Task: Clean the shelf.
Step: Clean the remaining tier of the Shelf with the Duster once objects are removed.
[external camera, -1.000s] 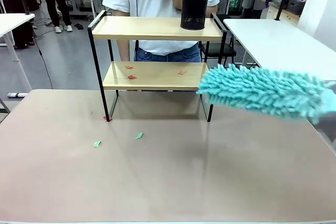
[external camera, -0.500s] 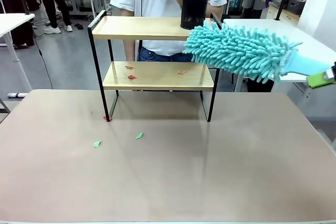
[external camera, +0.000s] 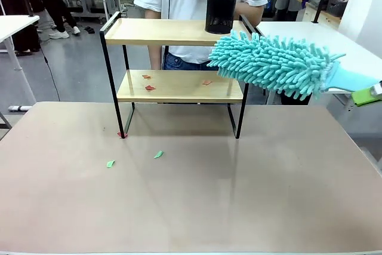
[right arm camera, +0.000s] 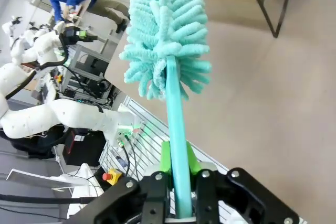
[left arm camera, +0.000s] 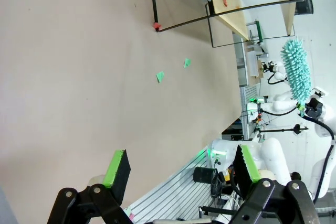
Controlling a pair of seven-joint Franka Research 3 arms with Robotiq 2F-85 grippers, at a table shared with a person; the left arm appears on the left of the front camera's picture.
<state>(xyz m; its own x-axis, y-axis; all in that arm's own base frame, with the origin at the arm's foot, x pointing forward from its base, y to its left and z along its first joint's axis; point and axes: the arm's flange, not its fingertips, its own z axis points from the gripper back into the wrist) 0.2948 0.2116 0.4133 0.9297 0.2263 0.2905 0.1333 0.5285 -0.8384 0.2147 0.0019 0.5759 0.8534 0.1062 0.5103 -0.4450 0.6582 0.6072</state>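
Now: right gripper pinched tight on the duster handle, head at the right end of the shelf.
The shelf lies to the robot's left of the fluffy head, whose long axis runs nearly level, along the boards. Red scraps sit on the lower board. The gap between the boards looks open, but the right post crowds the entry. The left gripper is spread, empty and well apart.

Listed: a white table at 10 o'clock, grey floor beside it, a second white table at 2 o'clock.
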